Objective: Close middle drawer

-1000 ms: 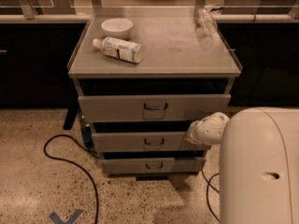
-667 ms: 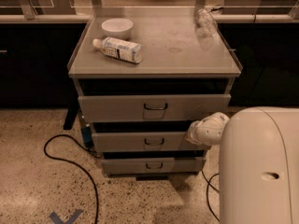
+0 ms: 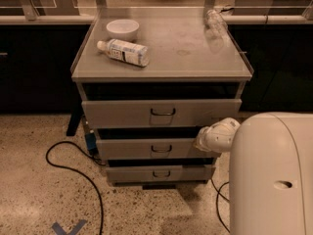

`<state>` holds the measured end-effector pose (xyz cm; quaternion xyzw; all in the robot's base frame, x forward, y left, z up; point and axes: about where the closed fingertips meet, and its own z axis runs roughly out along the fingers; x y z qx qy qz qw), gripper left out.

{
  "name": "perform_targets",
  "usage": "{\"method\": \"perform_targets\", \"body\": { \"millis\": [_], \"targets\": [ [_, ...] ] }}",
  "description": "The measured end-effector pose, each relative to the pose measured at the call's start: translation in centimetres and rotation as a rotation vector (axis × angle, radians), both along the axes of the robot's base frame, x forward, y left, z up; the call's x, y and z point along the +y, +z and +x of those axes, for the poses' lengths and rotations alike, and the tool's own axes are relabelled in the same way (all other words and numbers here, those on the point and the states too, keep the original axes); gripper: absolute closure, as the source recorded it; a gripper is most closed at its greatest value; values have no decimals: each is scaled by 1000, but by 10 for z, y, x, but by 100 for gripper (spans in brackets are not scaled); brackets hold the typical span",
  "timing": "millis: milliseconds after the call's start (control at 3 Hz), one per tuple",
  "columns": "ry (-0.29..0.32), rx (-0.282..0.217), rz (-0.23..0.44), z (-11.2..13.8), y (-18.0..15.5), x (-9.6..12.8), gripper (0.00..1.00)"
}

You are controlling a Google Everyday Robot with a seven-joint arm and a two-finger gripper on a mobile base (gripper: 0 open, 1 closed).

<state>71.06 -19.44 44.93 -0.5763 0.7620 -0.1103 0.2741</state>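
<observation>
Nothing has visibly moved: gripper (image 3: 209, 140), jaws' state untellable, sits at the middle drawer's (image 3: 146, 150) right end below the table's (image 3: 161, 75) front-right corner; stiff, probably light metal, so push the front near the handle (image 3: 161, 149).

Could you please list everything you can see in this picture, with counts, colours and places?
cabinet: one, grey, centre
top drawer: one, grey, slightly open
middle drawer: one, grey, slightly open, under the top drawer
bottom drawer: one, grey, lowest
bowl: one, white, cabinet top, back left
labelled bottle: one, white label, lying in front of the bowl
clear bottle: one, transparent, lying at back right
cable: one, black, floor, left
tape mark: one, blue, floor
robot body: one, white, lower right
gripper: one, white, at the middle drawer's right end
</observation>
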Motion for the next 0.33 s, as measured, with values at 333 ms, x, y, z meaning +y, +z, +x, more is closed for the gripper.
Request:
{"method": "perform_targets", "body": {
  "millis": [333],
  "targets": [
    [0,0,0,0,0,0,11]
  ]
}}
